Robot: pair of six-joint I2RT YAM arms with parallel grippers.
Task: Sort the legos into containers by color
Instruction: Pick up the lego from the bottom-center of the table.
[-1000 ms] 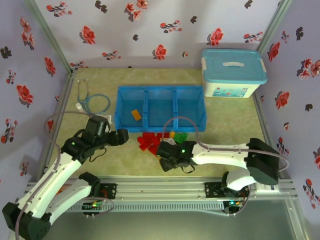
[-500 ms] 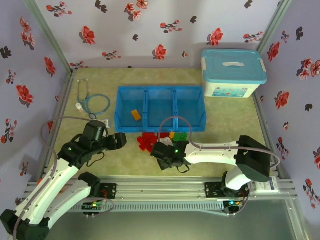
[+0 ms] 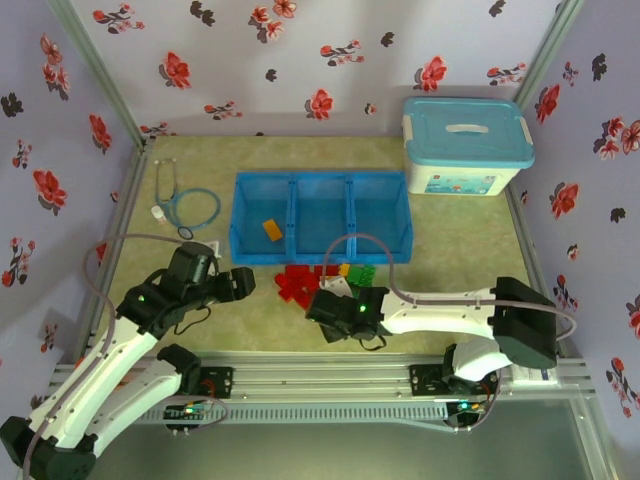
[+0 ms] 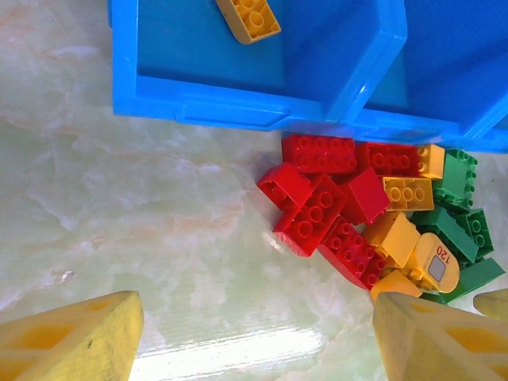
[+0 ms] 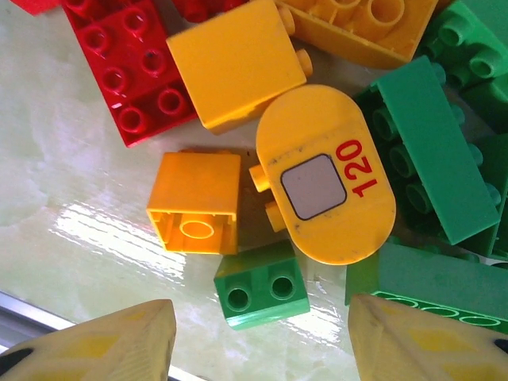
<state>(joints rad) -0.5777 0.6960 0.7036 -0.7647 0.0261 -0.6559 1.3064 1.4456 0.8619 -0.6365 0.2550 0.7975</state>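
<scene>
Just before the low blue plastic three-compartment tray, small red, orange-yellow and green studded bricks lie heaped on the worktop; one orange-yellow brick sits in the left compartment; the right claw stands parted, gripping nothing, a small green brick just ahead; the left claw, wide and empty, has drawn back slightly.

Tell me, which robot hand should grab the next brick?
Right, probably. The right hand hovers over the pile of small studded plastic bricks, a green two-stud brick just ahead of its open fingers. The left hand is off beside the pile.
</scene>
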